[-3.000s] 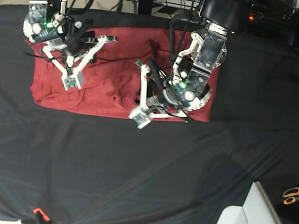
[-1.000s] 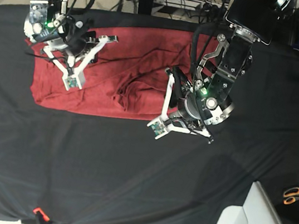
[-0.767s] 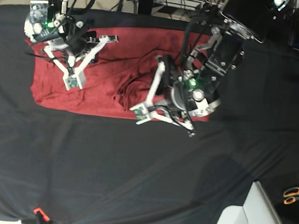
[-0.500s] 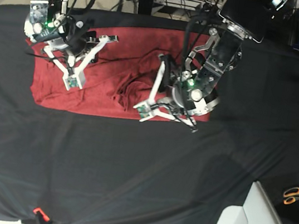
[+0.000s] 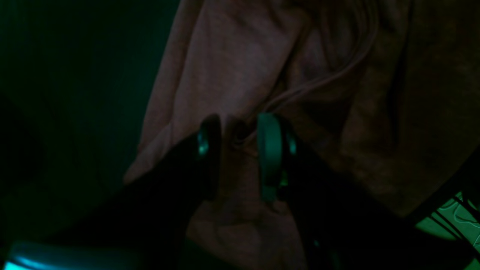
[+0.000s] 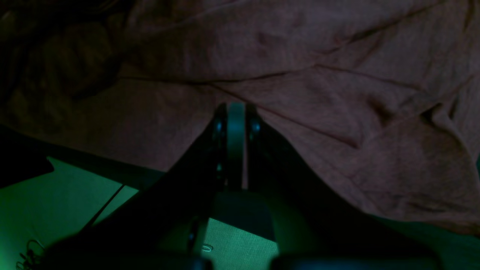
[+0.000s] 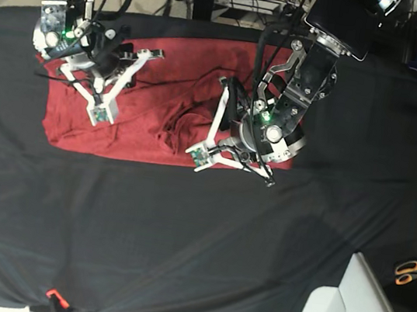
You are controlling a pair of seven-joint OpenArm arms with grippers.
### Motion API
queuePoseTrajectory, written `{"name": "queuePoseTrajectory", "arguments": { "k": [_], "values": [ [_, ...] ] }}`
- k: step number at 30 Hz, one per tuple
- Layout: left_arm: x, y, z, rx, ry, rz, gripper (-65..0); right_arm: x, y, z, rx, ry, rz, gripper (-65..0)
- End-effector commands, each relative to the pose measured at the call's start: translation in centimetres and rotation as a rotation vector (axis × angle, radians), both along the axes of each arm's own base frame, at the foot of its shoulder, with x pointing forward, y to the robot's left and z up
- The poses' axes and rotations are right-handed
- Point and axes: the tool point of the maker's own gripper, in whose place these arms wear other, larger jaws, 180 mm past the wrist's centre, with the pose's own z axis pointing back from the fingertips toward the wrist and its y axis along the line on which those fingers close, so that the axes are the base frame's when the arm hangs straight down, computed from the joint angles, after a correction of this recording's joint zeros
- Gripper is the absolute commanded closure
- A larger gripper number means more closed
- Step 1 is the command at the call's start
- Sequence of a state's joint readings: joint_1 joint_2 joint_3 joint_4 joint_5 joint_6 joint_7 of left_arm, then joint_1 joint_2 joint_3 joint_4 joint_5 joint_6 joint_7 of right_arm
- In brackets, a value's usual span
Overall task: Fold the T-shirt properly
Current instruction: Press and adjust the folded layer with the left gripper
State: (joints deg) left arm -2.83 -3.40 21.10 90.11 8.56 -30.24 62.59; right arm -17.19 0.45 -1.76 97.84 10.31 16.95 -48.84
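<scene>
As it lies, T-shirt (image 7: pixel 154 101) runs left-right.

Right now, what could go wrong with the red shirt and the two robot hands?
The left gripper is part open over a small ridge of the T-shirt near a seam, so the thin cloth might slip out when the jaws close. The middle of the shirt is bunched into wrinkles, so a fold could come out lumpy. The right gripper is shut with its tips against the fabric; if it moves, it might drag the shirt crooked across the black table cloth.
</scene>
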Motion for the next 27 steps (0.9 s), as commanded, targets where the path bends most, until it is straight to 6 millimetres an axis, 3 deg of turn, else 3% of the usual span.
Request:
{"name": "queuePoseTrajectory", "arguments": {
  "k": [1,6,13,27],
  "values": [
    [0.8,-0.2,0.9,-0.011,-0.030,-0.015,-17.6,0.6,0.1,0.6,0.010,-0.031,-0.002,-0.8],
    [0.4,1.0,0.9,-0.069,0.022,-0.067,-23.7,0.6,0.1,0.6,0.010,-0.031,-0.002,-0.8],
    [1.0,1.8,1.5,-0.123,0.031,-0.049,-23.7,0.6,0.1,0.6,0.010,-0.031,-0.002,-0.8],
    [1.0,2.2,0.0,-0.105,0.089,-0.078,-24.0,0.6,0.2,0.6,0.011,-0.031,-0.003,-0.8]
  ]
}}
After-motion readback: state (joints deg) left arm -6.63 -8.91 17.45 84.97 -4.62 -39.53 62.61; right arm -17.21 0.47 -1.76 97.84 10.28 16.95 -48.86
